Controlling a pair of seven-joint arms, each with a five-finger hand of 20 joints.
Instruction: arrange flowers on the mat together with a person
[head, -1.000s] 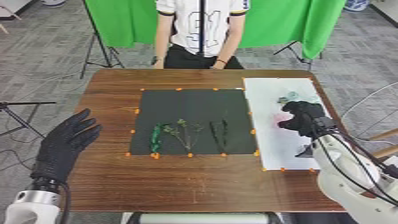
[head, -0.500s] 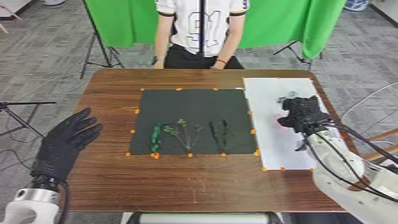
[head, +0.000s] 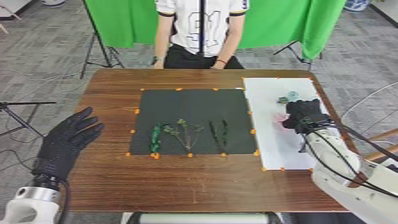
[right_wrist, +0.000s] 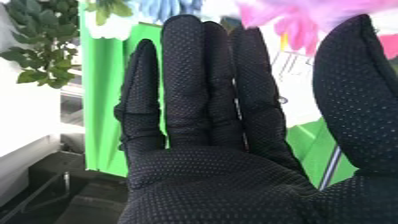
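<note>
My right hand (head: 306, 112) is over the white sheet (head: 282, 145) on the right, just beside a pale pink flower (head: 280, 118); a blue-green flower (head: 290, 97) lies beyond it. In the right wrist view the hand (right_wrist: 222, 175) has straight fingers and a thumb held apart, with pink petals (right_wrist: 293, 20) past the fingertips and blue petals (right_wrist: 167, 8) near them. On the dark mat (head: 187, 102) lie a green leafy stem (head: 155, 138), a branching sprig (head: 185, 134) and two thin dark stems (head: 218, 135). My left hand (head: 62, 145) is open at the table's left edge.
Orange markers line the mat and sheet on the brown table (head: 160, 185). A person sits at the far edge, arms down, before a green cloth (head: 266, 30). A tripod (head: 22, 117) is on the floor at the left.
My right hand has turned over the white sheet and shifted slightly, uncovering more of the pink flower. The left hand and the stems on the mat have stayed put.
</note>
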